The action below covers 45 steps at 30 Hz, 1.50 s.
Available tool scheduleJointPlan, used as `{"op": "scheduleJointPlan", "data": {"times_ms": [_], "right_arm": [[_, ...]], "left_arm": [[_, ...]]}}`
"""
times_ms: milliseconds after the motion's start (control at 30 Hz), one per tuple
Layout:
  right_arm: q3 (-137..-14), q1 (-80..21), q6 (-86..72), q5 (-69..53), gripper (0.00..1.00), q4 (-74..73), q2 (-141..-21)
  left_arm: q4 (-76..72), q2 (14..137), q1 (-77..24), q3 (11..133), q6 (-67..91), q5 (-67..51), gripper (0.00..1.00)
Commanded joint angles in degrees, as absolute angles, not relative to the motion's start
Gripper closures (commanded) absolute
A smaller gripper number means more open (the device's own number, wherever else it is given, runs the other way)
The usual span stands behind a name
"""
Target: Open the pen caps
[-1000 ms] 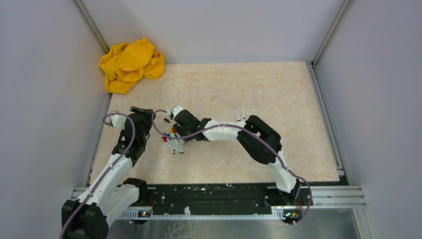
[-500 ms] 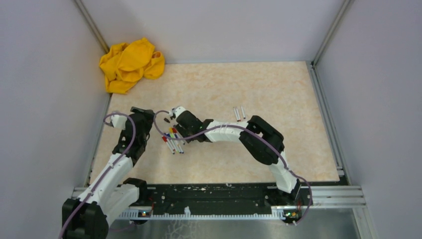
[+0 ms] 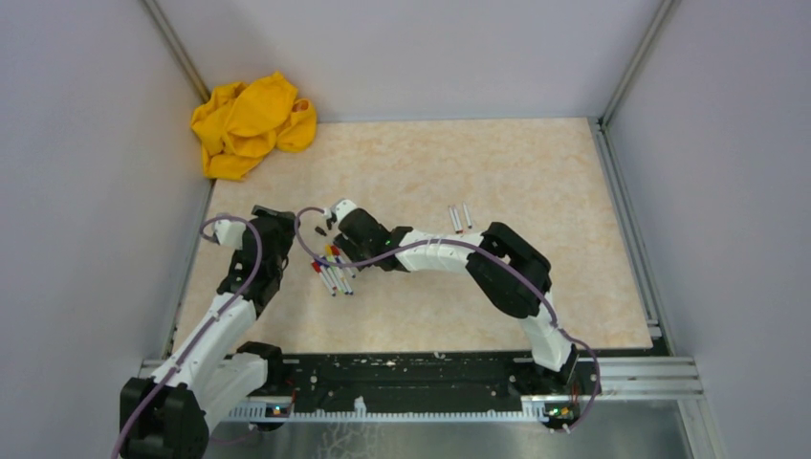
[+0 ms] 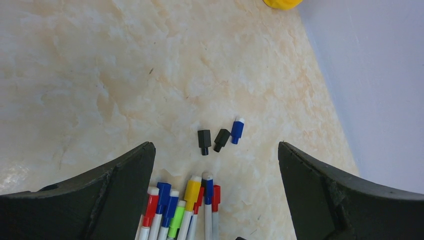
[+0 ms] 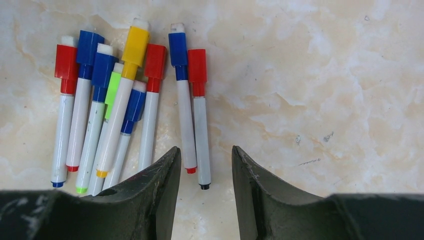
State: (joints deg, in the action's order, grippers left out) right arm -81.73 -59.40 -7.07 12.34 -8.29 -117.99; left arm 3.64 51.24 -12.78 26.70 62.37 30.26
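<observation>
Several white-grey markers lie bundled on the table, and their pen caps [image 5: 135, 45] are red, blue, green and yellow. My right gripper [image 5: 206, 152] hovers open over the tail ends of the two rightmost markers [image 5: 201, 135], which carry a blue cap [image 5: 177, 50] and a red cap [image 5: 197, 65]. It grips nothing. In the top view it [image 3: 352, 256] sits right of the bundle [image 3: 330, 268]. My left gripper [image 4: 215, 150] is wide open and empty, left of the bundle [image 3: 283, 241]. Two black loose caps [image 4: 204, 140] and a blue loose cap [image 4: 237, 131] lie just beyond it.
Two bare marker barrels [image 3: 461, 218] lie just beyond the right forearm. A crumpled yellow cloth [image 3: 251, 124] fills the far left corner by the wall. Grey walls enclose the beige table [image 3: 536, 172] on three sides.
The right arm's elbow has drifted slightly to the right. The left arm, the markers and the loose caps have not moved.
</observation>
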Motion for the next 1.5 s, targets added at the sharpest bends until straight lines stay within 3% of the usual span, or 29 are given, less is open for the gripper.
{"op": "scheduleJointPlan", "data": {"times_ms": [0,900,1467], "right_arm": [[-84.46,-59.17,-6.77,12.51,0.58,-7.12,-116.59],[-82.99,-57.64,-8.0,10.76,0.61,-6.41,-120.84],[-79.7,-58.25,-6.93,11.58,0.64,-4.87,-116.3]], "left_arm": [[2.82,50.97,-13.01,26.46,62.79,31.29,0.02],[2.87,48.11,-13.01,24.84,63.58,32.51,0.02],[3.05,47.13,-13.01,24.1,63.41,32.8,0.02]]}}
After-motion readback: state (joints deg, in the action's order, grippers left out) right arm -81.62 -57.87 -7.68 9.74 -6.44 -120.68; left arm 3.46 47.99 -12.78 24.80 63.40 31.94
